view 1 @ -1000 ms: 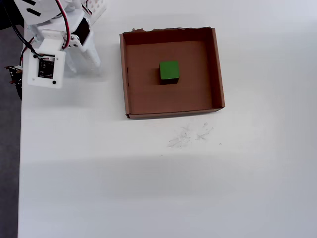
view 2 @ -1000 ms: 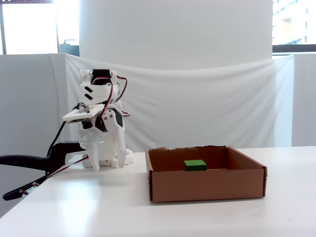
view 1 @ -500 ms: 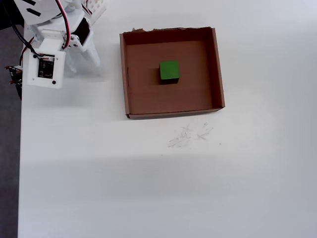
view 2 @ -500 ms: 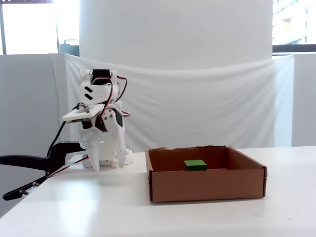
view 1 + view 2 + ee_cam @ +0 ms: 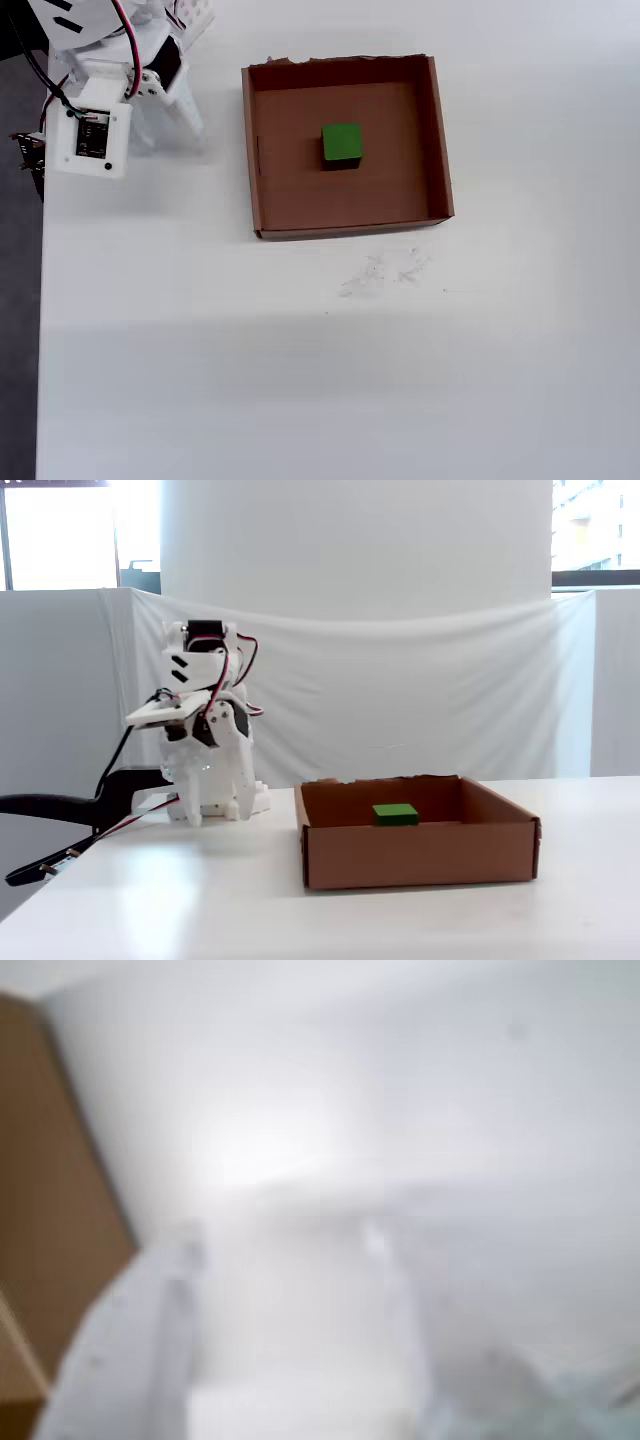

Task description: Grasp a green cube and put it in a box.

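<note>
Green cube (image 5: 342, 144) sits inside the box (image 5: 437, 140), roughly mid-floor, a bit toward the far wall in the overhead view; fixed view shows it (image 5: 395, 813) flat on the box floor (image 5: 420, 855), clear of all four walls. Placement looks done, judging from how things lie.

Arm (image 5: 200, 735) is folded up at the table's (image 5: 300, 380) left edge, well apart from the box. Gripper (image 5: 285, 1245) points down at bare table in the wrist view, w/ the box's outer corner brown at frame left. Two white fingers (image 5: 130, 1350) show w/ a clear gap between them and nothing held, so it reads as released, though the view is badly out of focus.

Faint pencil-like scuffs (image 5: 385, 270) mark the table just in front of the box.

Risks from here, as a guess: little left to spoil. If the arm swings out again toward the box, a low finger could clip the cardboard wall and shove the box, since it's light and not fixed down. Loose cables (image 5: 110, 810) hang off the table edge near the base and could snag on a wide move.
</note>
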